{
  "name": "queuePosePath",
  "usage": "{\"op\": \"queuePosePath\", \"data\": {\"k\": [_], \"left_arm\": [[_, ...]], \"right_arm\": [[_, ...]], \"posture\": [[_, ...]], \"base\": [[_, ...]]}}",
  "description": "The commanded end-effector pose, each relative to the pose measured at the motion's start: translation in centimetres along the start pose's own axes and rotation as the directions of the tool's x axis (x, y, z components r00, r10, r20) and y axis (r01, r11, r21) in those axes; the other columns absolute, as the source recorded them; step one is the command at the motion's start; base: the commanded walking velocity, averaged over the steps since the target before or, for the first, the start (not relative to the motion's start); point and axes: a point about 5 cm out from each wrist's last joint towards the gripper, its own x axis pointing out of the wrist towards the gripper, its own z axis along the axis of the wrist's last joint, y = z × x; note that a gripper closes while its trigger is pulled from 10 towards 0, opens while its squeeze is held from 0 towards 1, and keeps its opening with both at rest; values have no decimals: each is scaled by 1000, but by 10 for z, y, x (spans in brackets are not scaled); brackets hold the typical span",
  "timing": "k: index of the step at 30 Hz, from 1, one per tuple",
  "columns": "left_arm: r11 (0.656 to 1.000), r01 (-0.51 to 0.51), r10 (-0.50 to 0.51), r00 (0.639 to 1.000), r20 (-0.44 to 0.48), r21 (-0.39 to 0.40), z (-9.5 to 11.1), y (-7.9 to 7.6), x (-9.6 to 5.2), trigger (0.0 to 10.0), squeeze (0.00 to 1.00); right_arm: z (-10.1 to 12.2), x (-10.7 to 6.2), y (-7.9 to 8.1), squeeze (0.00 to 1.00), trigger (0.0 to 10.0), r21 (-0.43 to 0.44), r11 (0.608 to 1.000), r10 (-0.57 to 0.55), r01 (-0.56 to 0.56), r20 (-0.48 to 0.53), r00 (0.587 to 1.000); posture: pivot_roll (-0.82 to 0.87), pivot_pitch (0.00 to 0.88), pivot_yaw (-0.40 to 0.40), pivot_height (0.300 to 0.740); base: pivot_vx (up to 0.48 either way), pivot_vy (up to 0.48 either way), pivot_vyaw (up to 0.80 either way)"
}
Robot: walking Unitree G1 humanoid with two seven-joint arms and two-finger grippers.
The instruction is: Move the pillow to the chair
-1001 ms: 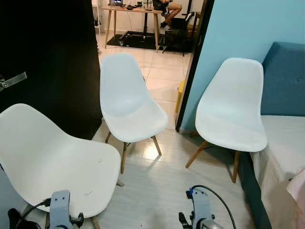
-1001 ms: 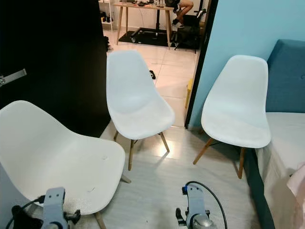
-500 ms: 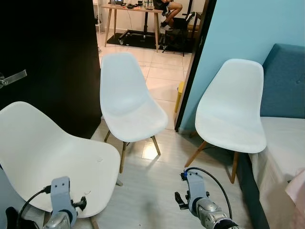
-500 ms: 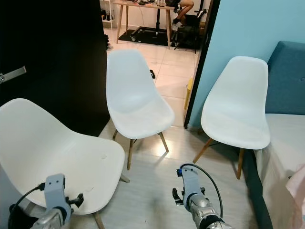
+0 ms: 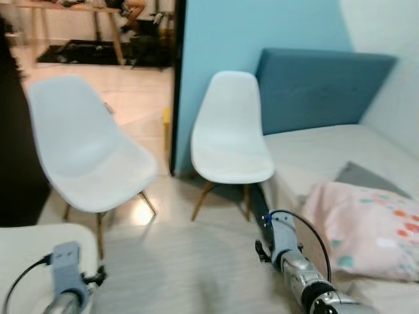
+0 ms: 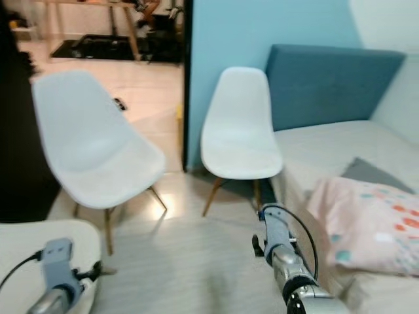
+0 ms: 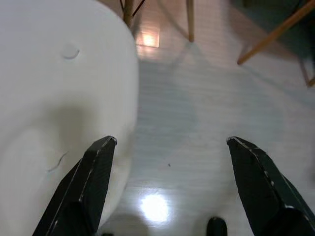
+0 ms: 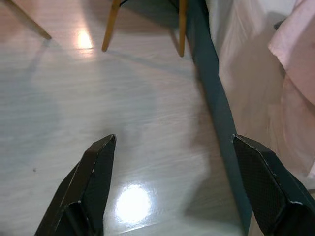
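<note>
The pink pillow (image 5: 366, 229), dotted with what seem to be coloured spots in the blurred head views, lies on the bed (image 5: 314, 147) at the right, well apart from the white chair (image 5: 230, 134) by the blue wall. The right gripper (image 8: 172, 187) hangs spread wide above the floor beside the bed. The left gripper (image 7: 170, 184), equally wide, hovers at the edge of another white chair (image 7: 54, 113).

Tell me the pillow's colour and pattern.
Pale pink with scattered orange and teal spots; the pillow shows best in the left eye view, lying on the bed.
</note>
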Motion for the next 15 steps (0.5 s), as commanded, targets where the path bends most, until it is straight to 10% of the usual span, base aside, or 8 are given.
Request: {"op": "queuePosePath", "data": {"k": [1,15], "left_arm": [[999,28,-28,1000,13,-29,-1,-6,0,10000,0],[992,128,-127,945,303,15,64,-60,18,10000,0]], "right_arm": [[14,2,-3,0,10000,-6,1000,-9,9,47,999],[68,4,5,0,10000,66,996,43,-59,225,973]], "posture": [[52,0,-123,740],[51,0,-135,740]], "base": [[0,0,-775],[0,0,-773]]}}
